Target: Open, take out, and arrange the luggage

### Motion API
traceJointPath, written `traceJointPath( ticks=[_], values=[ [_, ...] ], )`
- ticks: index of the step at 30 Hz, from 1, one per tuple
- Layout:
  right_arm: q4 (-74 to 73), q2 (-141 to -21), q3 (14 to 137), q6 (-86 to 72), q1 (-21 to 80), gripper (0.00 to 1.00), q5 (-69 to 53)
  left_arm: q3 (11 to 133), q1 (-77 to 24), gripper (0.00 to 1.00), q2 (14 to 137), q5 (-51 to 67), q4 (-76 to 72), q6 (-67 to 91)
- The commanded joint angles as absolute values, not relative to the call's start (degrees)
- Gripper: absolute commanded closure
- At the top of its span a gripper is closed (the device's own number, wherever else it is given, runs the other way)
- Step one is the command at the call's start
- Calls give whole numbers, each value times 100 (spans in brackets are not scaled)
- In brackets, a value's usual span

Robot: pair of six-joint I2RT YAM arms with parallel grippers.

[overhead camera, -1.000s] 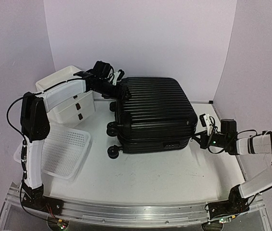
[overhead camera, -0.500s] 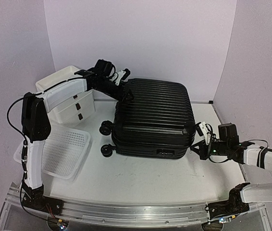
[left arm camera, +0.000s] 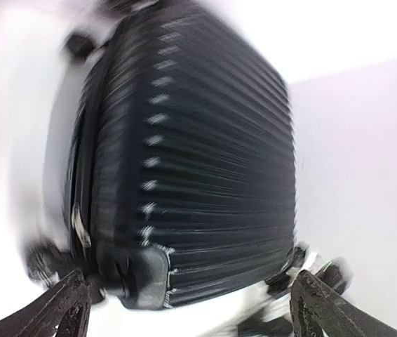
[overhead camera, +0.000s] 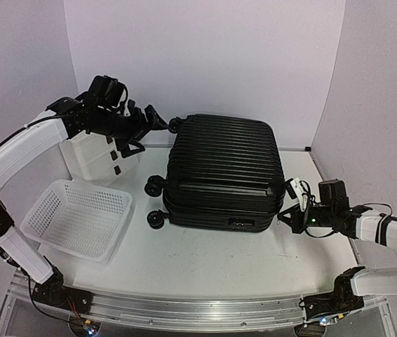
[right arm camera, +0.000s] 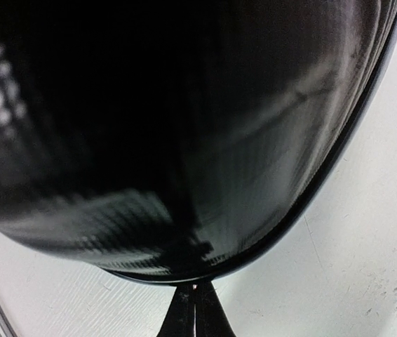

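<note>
Luggage (overhead camera: 223, 172), location and condition: report. (OPERATOR)

Lying flat on its broad side at the middle of the table (overhead camera: 219, 263), ribbed shell facing up, both halves closed. Caster wheels (overhead camera: 154, 187) point to the left side. The white basket (overhead camera: 79, 217) sits near its left front, apart from it. The white drawer box (overhead camera: 90, 158) stands behind the basket. (TECHNICIAN)

Left gripper (overhead camera: 146, 132): status? (OPERATOR)

Raised above the table beside the case's far left corner, not touching it. Jaws spread wide, nothing between them. The left wrist view is motion-blurred. It shows the ribbed shell ahead and one finger at each lower corner. (TECHNICIAN)

Right gripper (overhead camera: 287, 215): status? (OPERATOR)

Low at the near right corner of the case. Fingers (right arm camera: 193, 312) are pressed fully together, with the tips meeting the shell's lower edge. They do not pinch any part of it. (TECHNICIAN)
</note>
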State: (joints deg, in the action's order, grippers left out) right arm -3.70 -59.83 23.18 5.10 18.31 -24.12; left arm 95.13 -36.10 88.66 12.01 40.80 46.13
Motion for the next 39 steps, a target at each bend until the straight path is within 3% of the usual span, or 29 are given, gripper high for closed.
traceJointPath(
  ticks=[1, 6, 12, 24, 29, 31, 35, 39],
  values=[
    [-195, -5895, 2658, 689, 1891, 100, -2926, 9205, -3588, 1, 9096, 1067, 4686, 7937],
    [-219, -5812, 2675, 811, 1898, 100, -2958, 9018, -3839, 1, 9199, 530, 4812, 9501],
    [-220, -5755, 2588, 842, 1898, 100, -3005, 9068, -4067, 1, 9660, 552, 4824, 10191],
    [-264, -5462, 2454, 888, 1894, 100, -3037, 8912, -4344, 14, 9701, 323, 5133, 10768],
    [-245, -5497, 2465, 870, 1894, 100, -3041, 8805, -4351, 6, 9713, 151, 5133, 10829],
    [-239, -5516, 2470, 855, 1894, 100, -3033, 8822, -4351, 7, 9778, 130, 5116, 10833],
    [-219, -5504, 2453, 827, 1898, 100, -3042, 9029, -4352, 18, 10070, 253, 5071, 10743],
    [-287, -5404, 2440, 817, 1899, 100, -2958, 9076, -4350, 43, 10211, 263, 5003, 10634]
  ],
)
